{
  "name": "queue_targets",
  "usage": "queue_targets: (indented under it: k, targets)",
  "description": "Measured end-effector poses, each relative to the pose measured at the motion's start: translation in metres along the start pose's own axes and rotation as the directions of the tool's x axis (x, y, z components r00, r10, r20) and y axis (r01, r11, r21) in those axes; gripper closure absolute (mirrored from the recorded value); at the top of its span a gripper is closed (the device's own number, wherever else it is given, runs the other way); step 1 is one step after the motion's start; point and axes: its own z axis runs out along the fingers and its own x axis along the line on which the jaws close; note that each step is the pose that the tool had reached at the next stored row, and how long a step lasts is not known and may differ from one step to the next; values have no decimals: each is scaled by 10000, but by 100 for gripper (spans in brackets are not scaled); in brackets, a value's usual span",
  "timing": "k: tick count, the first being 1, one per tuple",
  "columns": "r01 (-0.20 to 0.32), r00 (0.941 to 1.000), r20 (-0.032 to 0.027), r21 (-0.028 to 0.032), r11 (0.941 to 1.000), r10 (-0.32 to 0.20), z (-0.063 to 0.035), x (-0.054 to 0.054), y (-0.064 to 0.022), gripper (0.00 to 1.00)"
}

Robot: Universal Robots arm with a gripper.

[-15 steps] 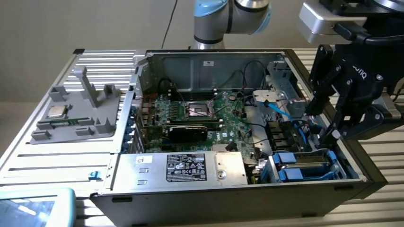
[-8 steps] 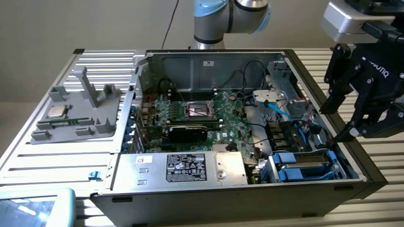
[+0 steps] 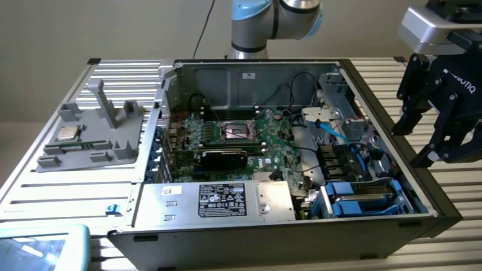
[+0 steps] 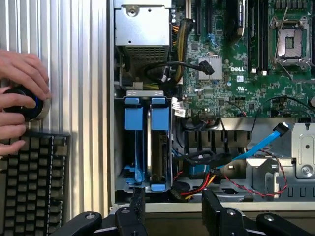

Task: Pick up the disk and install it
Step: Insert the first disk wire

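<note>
The disk [image 4: 159, 152] stands on edge in the drive bay of the open computer case [image 3: 376, 223]. It is a silver-grey drive in a bright blue frame. In the exterior view it is the blue block [image 3: 362, 199] at the case's near corner on the exterior view's right. A second blue frame [image 4: 133, 115] sits beside it in the bay. My black gripper [image 3: 410, 148] hangs open above the case wall on the exterior view's right, higher than the bay. In the wrist view the gripper [image 4: 174, 214] has nothing between its fingers, and the bay lies just beyond the fingertips.
A grey metal box with a black label [image 3: 218, 200] fills the case's near side beside the bay. The motherboard [image 3: 233, 132] and loose cables, one of them blue [image 4: 261, 142], lie inside. A grey fixture holds a small chip [image 3: 69, 134]. A person's hands [image 4: 19, 93] rest on a knob by a keyboard [image 4: 29, 187].
</note>
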Motion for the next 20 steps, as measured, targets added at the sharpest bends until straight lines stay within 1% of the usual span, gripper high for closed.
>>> queue_targets:
  k: [2,4,5,9,12,15,16,18,20]
  targets:
    - [0,10000,27,0,10000,0,37,-25,-10,42]
    - [-3,10000,77,-1,10000,3,74,-58,-11,42]
    - [-4,10000,92,-2,10000,4,93,-76,-10,42]
    - [-5,9999,129,-3,10000,5,167,-146,-15,42]
    - [-16,9999,146,-3,10000,16,221,-181,-28,42]
    - [-169,9997,203,0,9999,169,257,-181,-43,42]
    - [-220,9995,233,-1,9998,219,266,-181,-45,42]
    - [-263,9992,315,-3,9997,263,286,-188,-46,42]
    - [-280,9991,326,-3,9996,280,299,-215,-47,42]
